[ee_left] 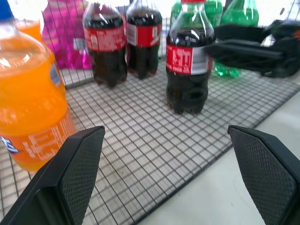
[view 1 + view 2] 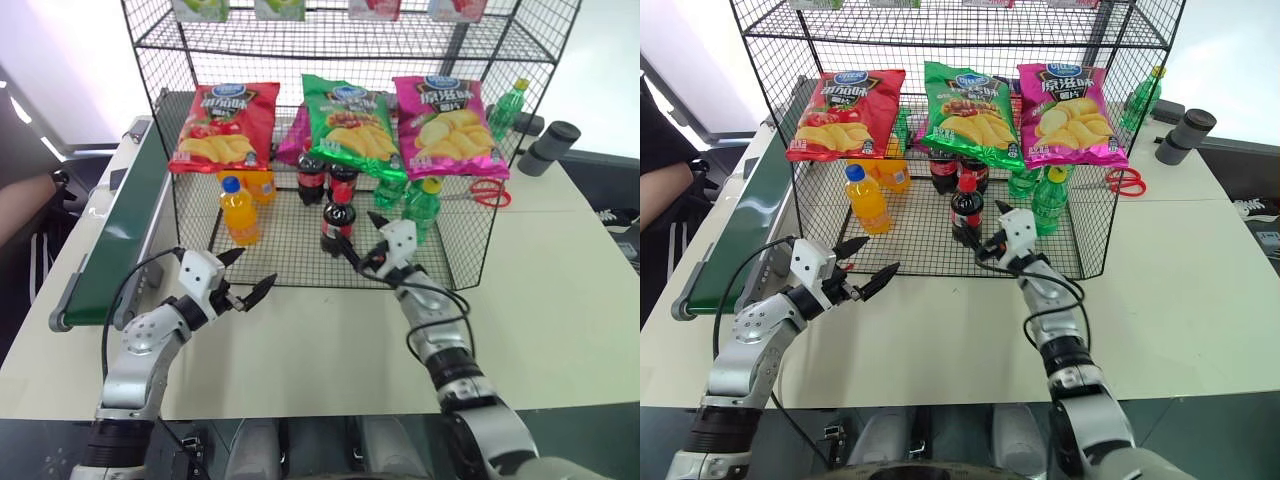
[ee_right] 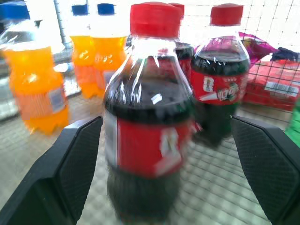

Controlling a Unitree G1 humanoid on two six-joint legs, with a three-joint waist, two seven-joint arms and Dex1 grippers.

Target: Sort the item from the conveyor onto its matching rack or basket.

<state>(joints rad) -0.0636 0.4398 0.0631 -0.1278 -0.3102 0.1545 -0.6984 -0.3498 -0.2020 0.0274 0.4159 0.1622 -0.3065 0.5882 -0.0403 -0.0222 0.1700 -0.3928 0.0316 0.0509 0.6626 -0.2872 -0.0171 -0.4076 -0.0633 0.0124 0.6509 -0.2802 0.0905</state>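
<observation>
Here the left claw (image 2: 243, 288) hangs open over the counter (image 2: 560, 300), short of the rack (image 2: 470, 250). The right claw (image 2: 362, 248) stands open just before the cola bottle (image 2: 337, 226), jaws either side and apart from it. The bottle stands upright on the rack's bottom tier, cap up, nearer the right arm.

Pale cream tabletop (image 2: 560, 300) spans scene, bare at 3 to 5 o'clock. Red-handled scissors (image 2: 490, 192) lie on it at 2 o'clock. Two dark grey cylinders (image 2: 549, 146) stand near far edge at 1 to 2 o'clock. Bright white wall (image 2: 60, 70) behind, at 10 to 11 o'clock. Person's forearm (image 2: 25, 205) at 9 o'clock. Dark floor (image 2: 20, 330) beside table at 8 o'clock.
</observation>
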